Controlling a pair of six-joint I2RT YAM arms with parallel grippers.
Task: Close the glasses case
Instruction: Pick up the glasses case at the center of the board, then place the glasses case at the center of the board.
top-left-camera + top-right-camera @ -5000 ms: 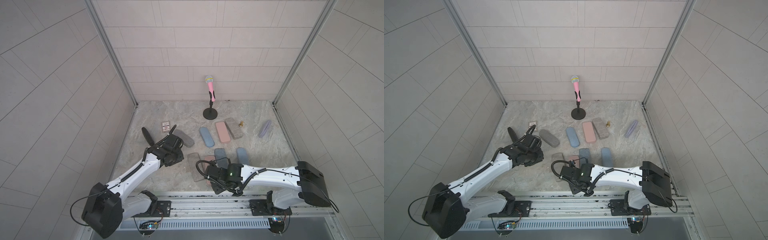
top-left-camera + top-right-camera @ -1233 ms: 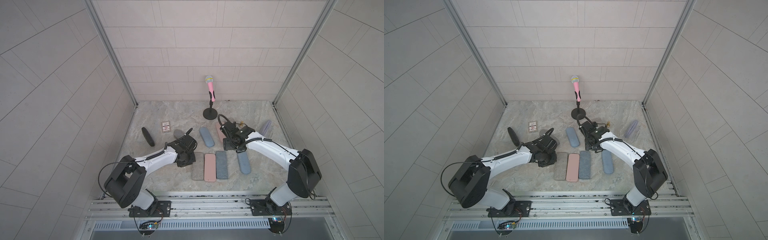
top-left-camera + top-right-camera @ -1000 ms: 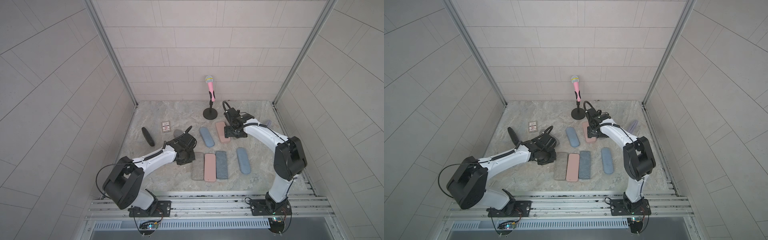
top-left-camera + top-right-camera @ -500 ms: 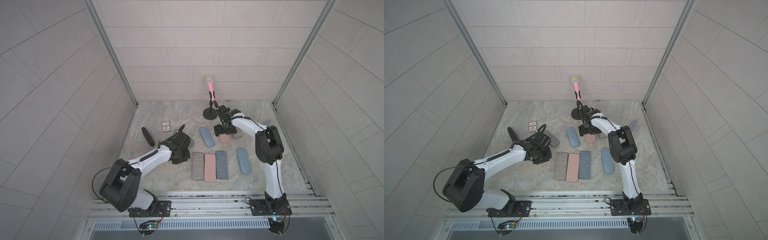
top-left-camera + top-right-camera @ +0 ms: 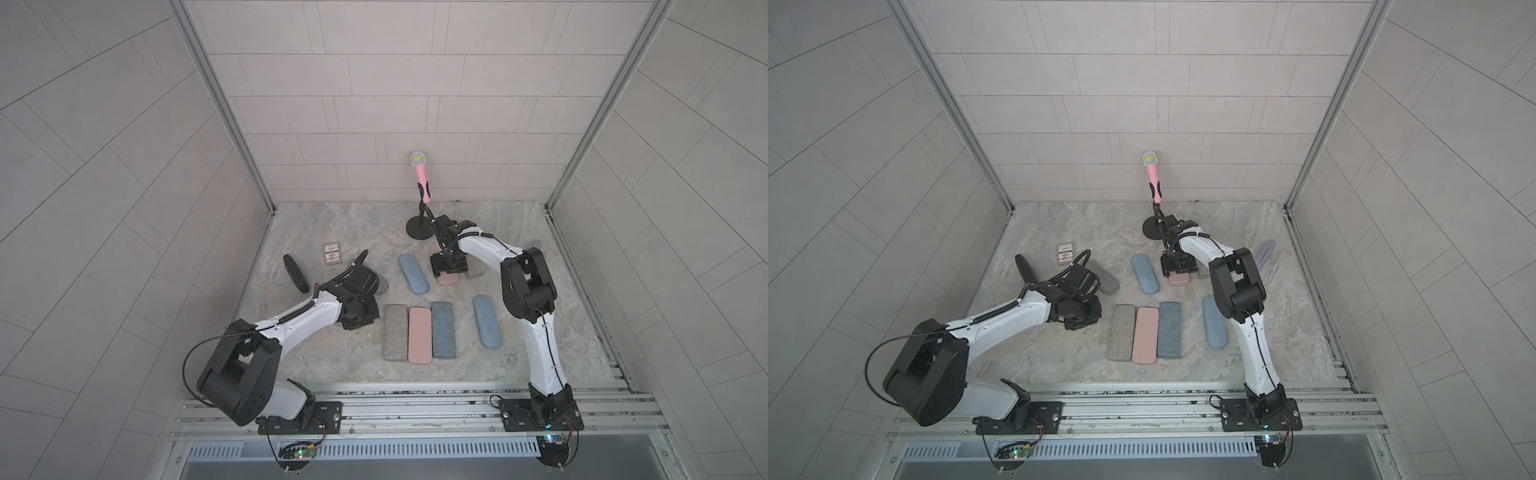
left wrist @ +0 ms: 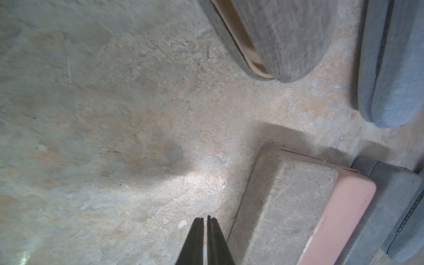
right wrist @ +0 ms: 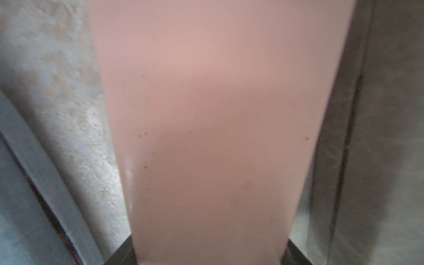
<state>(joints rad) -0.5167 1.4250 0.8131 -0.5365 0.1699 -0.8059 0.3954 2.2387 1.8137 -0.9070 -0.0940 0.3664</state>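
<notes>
The right end effector (image 5: pixel 446 269) stands wide astride the pink glasses case (image 7: pixel 206 114), one dark finger (image 7: pixel 120 254) at each long edge; whether they press it cannot be told. The case is smooth, plain salmon pink with rounded corners and lies flat toward the back of the bench (image 5: pixel 332 365), just in front of the microphone stand (image 5: pixel 417 229), between a blue oval case (image 5: pixel 413 274) and a grey-tan case (image 5: pixel 476 272). Its seam is hidden, so lid up or down cannot be told. The left end effector (image 6: pixel 205 221) is pinched to a slit and empty, over bare bench beside a row of three flat cases (image 5: pixel 419 334). Near it a grey oval case (image 6: pixel 286 39) shows a tan strip along its seam. No case shows its contents. Ten cases lie on the bench: two pink, three blue, three grey, one black case (image 5: pixel 295 273), one lilac case (image 5: pixel 1265 253). One card box (image 5: pixel 333 254), one microphone (image 5: pixel 419 170).
</notes>
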